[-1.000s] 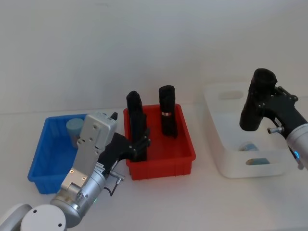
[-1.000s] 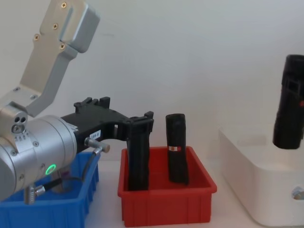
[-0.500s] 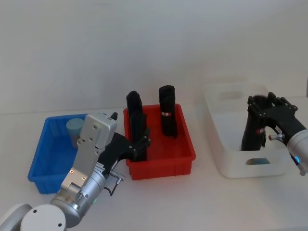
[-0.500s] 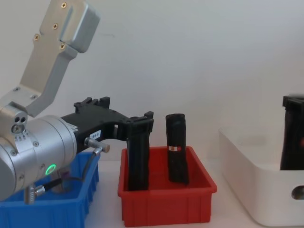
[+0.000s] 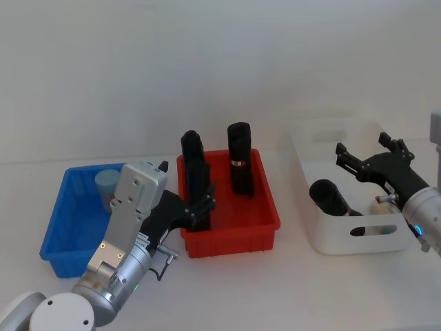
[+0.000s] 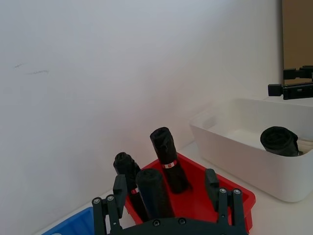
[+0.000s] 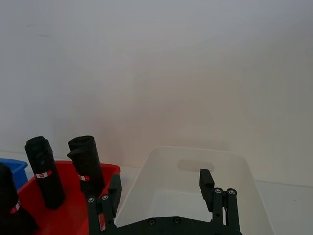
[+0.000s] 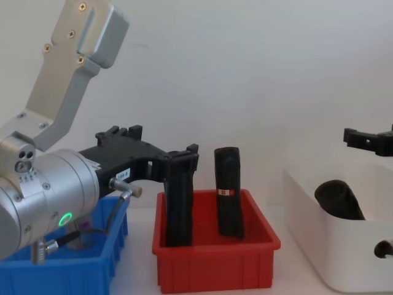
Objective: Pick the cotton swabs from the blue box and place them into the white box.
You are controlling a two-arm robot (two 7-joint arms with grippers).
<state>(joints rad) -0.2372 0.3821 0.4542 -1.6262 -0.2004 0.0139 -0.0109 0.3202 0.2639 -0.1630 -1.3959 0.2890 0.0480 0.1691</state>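
One of the cotton swabs [image 5: 107, 185], a jar with a grey-blue cap, stands in the back of the blue box [image 5: 69, 227] at the left. My left gripper [image 5: 205, 205] is open and hovers at the red bin's front left corner, right of the blue box; in the left wrist view [image 6: 164, 188] nothing is gripped. Over the white box [image 5: 324, 138] at the right, my right gripper [image 5: 360, 143] is open and holds nothing. A black tube [image 5: 331, 198] lies tilted inside the white box, below that gripper. It also shows in the chest view [image 8: 338, 200].
A red bin [image 5: 265, 227] sits between the blue and white boxes with upright black tubes [image 5: 239, 162] in it. One tube [image 5: 191, 148] stands close behind my left gripper's fingers. Bare white table lies in front of all three containers, with a plain wall behind.
My right gripper came down into the white box with a black tube, let it go and opened. The tube now lies tilted inside. The left arm has not moved.
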